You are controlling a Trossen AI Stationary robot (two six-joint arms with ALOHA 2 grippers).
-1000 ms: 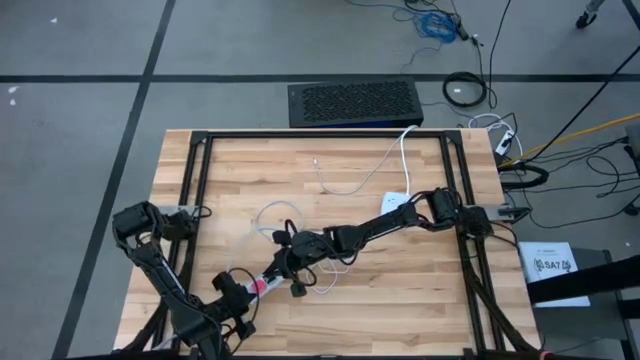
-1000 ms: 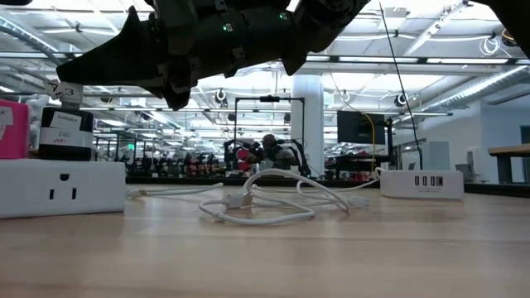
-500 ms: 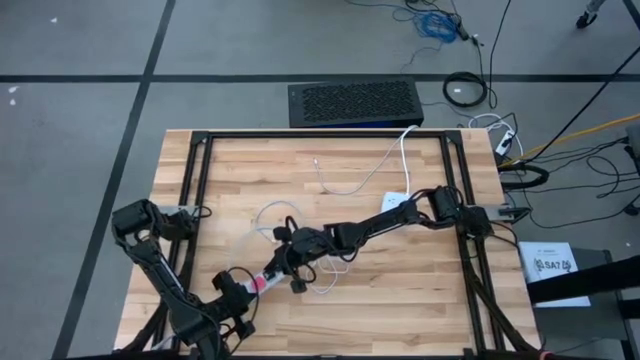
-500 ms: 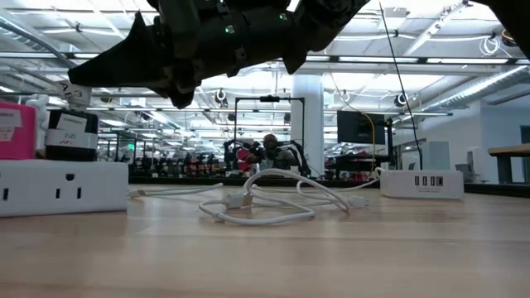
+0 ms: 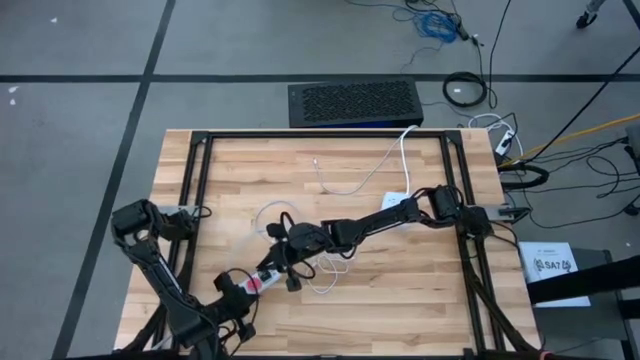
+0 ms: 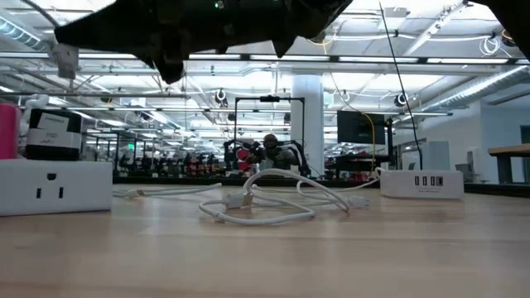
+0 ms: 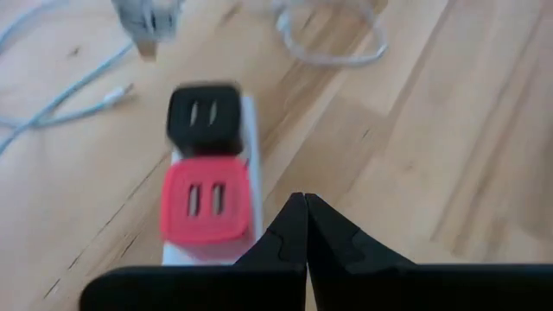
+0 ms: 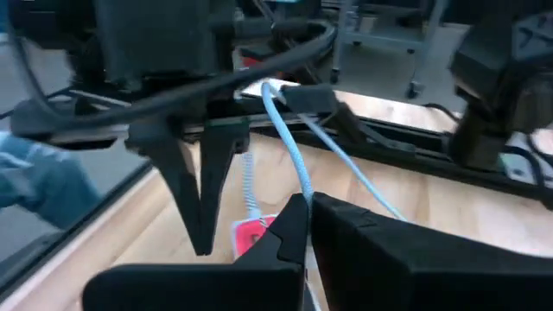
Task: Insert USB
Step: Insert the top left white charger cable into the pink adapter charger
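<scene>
A white power strip (image 7: 251,147) lies on the wooden table with a black charger (image 7: 205,117) and a red charger (image 7: 205,203) plugged into it. My left gripper (image 7: 304,206) is shut, its tips at the strip's long edge beside the red charger. My right gripper (image 8: 308,204) is shut on a pale USB cable (image 8: 289,142). It hovers above the strip, and the grey USB plug (image 6: 65,60) hangs off its tip. In the high view the right gripper (image 5: 273,263) meets the left gripper (image 5: 243,290) over the strip (image 5: 268,272). My left gripper's shut fingertips stand over the strip's long edge (image 7: 257,246) next to the red charger, slanting down; I cannot tell whether they touch it. My right gripper pinches the cable's plug end (image 8: 301,185) between its two fingers, which point nearly level toward the table's left. The plug is lifted clear above the strip. The cable runs forward from the fingertips.
A white USB hub (image 6: 421,183) sits on the right part of the table. A loose coil of white cable (image 6: 265,205) lies mid-table. Another white cable (image 5: 352,182) trails toward the far edge. Black frame rails (image 5: 320,135) border the tabletop.
My right gripper has risen with the USB plug, which now hangs higher above the strip. In the low view the strip and its chargers have shifted slightly toward the table's left.
</scene>
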